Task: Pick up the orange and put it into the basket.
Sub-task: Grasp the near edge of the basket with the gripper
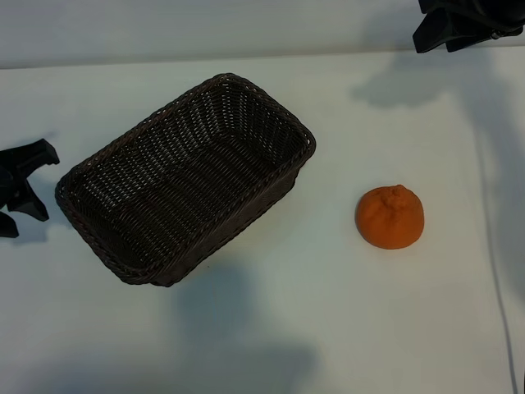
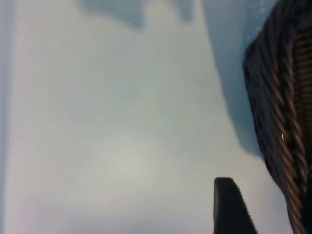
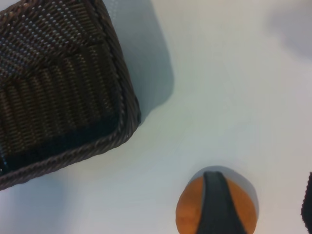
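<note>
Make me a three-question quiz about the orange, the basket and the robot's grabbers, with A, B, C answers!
1. Where is the orange?
A. in the basket
B. on the table beside the basket
C. in a gripper

2. What colour is the basket?
A. dark brown
B. white
C. green

3. How is the right gripper?
A. shut on the orange
B. shut on the basket
C. open, holding nothing

Answers: 1 B, it rests on the white table, apart from the basket. 2 A, its wicker is dark brown. 3 C, its fingers are spread above the table.

Matte black robot hardware at the frame edges

The left gripper (image 1: pixel 20 189) and right gripper (image 1: pixel 463 25) are angular black plastic; a finger (image 3: pixel 217 204) looks tapered, smooth and dark.
</note>
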Action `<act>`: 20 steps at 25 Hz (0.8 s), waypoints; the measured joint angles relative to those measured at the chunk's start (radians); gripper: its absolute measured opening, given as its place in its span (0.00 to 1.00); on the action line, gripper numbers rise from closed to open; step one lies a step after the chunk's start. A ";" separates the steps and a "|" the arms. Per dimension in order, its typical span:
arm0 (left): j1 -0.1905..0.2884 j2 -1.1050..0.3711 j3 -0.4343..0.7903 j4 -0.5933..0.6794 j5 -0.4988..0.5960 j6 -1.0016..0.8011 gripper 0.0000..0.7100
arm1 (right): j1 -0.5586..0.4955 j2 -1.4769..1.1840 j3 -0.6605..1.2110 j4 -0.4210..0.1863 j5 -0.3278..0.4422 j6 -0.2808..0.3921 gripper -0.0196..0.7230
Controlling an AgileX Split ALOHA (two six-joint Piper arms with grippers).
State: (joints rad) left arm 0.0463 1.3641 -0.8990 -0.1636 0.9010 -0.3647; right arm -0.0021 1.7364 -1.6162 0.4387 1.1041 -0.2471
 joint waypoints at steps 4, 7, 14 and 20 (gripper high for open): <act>0.000 0.021 0.002 0.000 -0.032 -0.035 0.57 | 0.000 0.000 0.000 0.001 0.000 0.001 0.59; 0.000 0.040 0.002 -0.001 -0.056 -0.051 0.57 | 0.000 0.000 0.000 0.001 0.000 0.001 0.59; 0.001 0.087 0.002 -0.020 -0.108 -0.085 0.57 | 0.000 0.000 0.000 0.001 0.000 0.001 0.59; 0.001 0.130 0.002 -0.055 -0.154 -0.087 0.57 | 0.000 0.000 0.000 0.001 0.000 0.001 0.59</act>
State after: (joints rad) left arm 0.0475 1.4943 -0.8968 -0.2183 0.7468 -0.4515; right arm -0.0021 1.7364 -1.6162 0.4396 1.1041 -0.2460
